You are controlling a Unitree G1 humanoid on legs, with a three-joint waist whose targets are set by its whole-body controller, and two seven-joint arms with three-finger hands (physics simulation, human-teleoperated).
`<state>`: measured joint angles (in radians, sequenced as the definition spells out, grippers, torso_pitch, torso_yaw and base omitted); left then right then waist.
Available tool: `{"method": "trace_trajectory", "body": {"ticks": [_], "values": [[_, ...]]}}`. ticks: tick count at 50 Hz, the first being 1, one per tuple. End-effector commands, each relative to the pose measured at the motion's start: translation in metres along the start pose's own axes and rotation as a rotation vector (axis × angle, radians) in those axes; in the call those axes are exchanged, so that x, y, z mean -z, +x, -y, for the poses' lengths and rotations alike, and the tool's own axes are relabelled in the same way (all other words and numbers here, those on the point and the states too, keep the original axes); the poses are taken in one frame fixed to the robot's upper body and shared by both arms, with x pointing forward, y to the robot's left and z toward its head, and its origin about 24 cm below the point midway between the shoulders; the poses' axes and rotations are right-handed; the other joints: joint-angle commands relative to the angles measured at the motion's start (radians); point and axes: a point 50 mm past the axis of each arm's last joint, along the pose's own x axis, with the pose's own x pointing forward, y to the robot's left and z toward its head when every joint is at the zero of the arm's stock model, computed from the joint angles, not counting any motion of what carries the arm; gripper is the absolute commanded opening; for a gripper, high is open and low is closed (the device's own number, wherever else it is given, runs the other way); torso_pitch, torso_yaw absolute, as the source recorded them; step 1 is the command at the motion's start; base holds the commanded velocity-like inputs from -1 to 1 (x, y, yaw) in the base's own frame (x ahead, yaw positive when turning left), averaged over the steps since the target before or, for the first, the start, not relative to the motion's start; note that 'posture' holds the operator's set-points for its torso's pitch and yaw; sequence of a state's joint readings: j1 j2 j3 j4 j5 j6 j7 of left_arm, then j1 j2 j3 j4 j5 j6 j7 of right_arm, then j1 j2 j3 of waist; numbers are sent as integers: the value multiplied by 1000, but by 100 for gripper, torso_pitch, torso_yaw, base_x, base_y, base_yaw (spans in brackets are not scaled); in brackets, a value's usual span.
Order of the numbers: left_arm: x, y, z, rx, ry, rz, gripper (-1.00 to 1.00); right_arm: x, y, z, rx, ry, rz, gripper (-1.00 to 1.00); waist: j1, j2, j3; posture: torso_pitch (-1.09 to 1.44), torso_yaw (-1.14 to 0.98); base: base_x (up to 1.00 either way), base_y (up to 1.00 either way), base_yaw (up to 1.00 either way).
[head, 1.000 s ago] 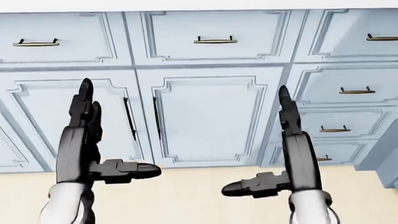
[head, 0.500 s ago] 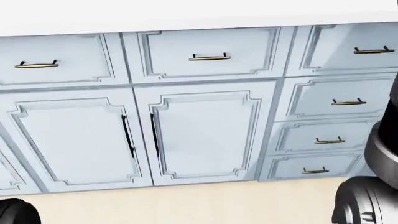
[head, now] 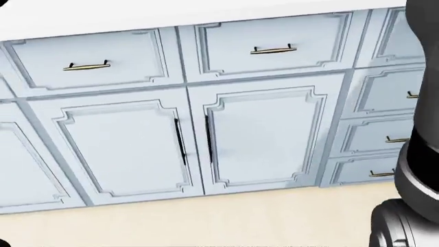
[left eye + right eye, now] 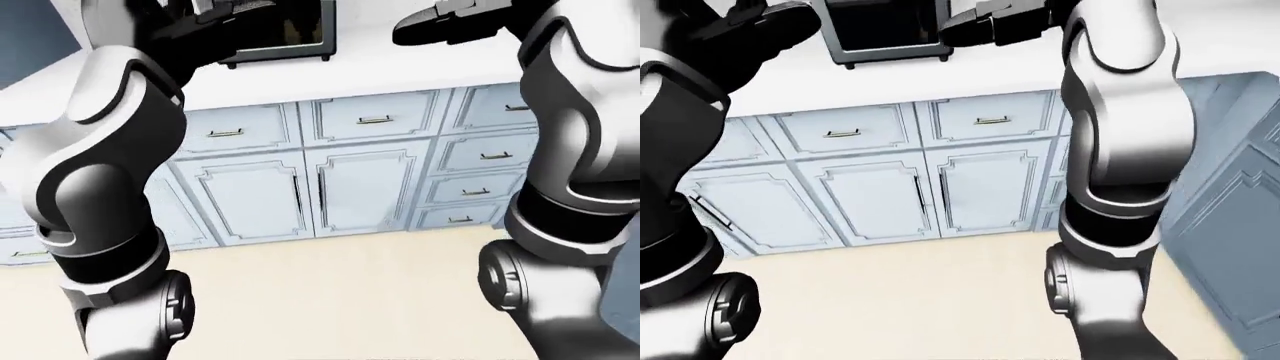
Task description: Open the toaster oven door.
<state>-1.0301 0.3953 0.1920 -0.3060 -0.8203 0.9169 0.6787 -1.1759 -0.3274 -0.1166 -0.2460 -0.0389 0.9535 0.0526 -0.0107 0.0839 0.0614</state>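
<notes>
The toaster oven (image 4: 888, 30), a dark box in a silver frame, stands on the white counter (image 4: 990, 67) at the top of both eye views, its upper part cut off. Its door looks closed. My left hand (image 4: 760, 19) is raised to the left of the oven with its fingers spread open, holding nothing. My right hand (image 4: 970, 26) hovers at the oven's right side, fingers stretched toward it, also empty. I cannot tell whether either hand touches the oven. The head view shows only cabinets and part of my right arm (image 3: 418, 154).
Pale blue cabinet doors (image 3: 267, 134) and drawers with brass handles (image 3: 273, 50) run below the counter. Beige floor (image 4: 330, 292) lies beneath them. A blue-grey cabinet side (image 4: 1240, 210) stands at the right of the right-eye view.
Both hands have risen out of the head view toward the counter. The camera has moved too, so the cabinets have shifted right in the head view.
</notes>
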Motion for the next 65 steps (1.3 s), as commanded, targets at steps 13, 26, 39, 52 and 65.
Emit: {"method": "trace_trajectory", "body": {"ticks": [13,26,39,52,65], "values": [[-23,-9,5,44,-71,107,100,-17,0,0,5,-12,89,100,-11,-35,-3,0,0,0,9,0],[-19,-9,8,58,-65,102,100,-20,0,-2,-1,-29,105,100,9,-143,-46,0,0,0,42,0],[-21,-11,8,63,-66,101,100,-19,-1,-4,-4,-28,104,100,12,-78,-25,0,0,0,100,0],[-19,-11,9,66,-64,98,100,-18,0,-5,-6,-22,100,100,-1,2,-18,0,0,0,55,0],[-19,-14,12,71,-60,99,100,-16,1,-7,-7,-37,103,100,12,-106,-20,0,0,2,21,0]]}}
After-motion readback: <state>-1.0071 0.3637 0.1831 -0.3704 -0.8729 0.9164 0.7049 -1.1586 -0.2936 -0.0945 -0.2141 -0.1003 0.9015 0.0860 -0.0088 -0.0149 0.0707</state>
